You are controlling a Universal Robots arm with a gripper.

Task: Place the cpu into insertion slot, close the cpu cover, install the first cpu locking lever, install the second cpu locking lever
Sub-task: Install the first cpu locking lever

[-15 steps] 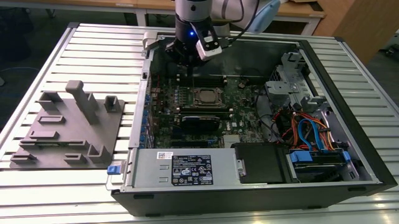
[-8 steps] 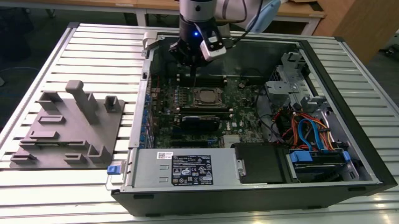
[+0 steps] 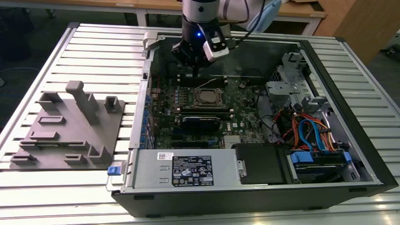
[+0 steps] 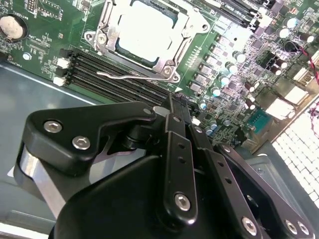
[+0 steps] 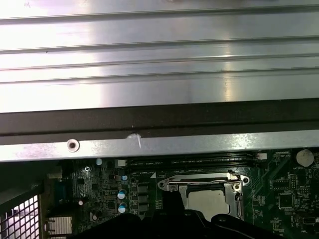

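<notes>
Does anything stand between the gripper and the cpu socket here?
Only a thin lever, jutting along the edge of the slot that faces the gripper. Otherwise the way is open. The cpu lies in the slot under the cover.

This looks like a robotics lab or workshop. A slatted aluminium worktable [image 3: 75, 42] carries an opened computer case [image 3: 250, 199] with a grey fixture plate [image 3: 69, 136] at its 9 o'clock. Wooden desks [image 3: 300, 9] stand at 12 o'clock, and a robot arm [image 3: 203, 11] reaches in.
</notes>
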